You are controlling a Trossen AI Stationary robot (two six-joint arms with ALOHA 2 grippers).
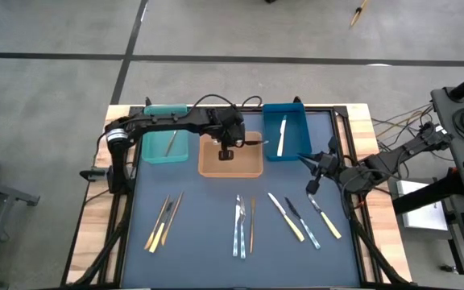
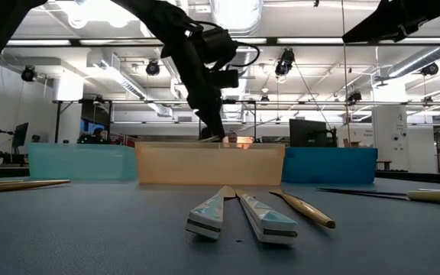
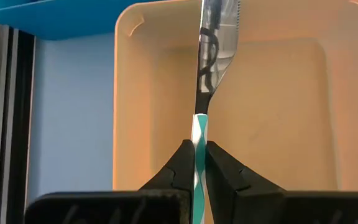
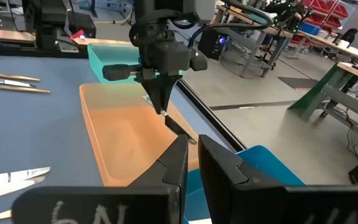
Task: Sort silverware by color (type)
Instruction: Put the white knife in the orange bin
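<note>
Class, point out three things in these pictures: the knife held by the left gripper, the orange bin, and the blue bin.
knife [image 3: 216, 50], left wrist view, on its silver blade.
orange bin [image 1: 230, 167], high view, on its bare floor.
blue bin [image 1: 295, 137], high view, on its bare floor.

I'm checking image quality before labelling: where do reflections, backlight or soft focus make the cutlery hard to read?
Left wrist view: the knife held in the left gripper mirrors dark shapes on its blade. Low view: bright ceiling lights backlight the arm into a silhouette; the nearest handles look soft. High view: even light, faint shadows; the cutlery on the mat is small but distinct.
</note>
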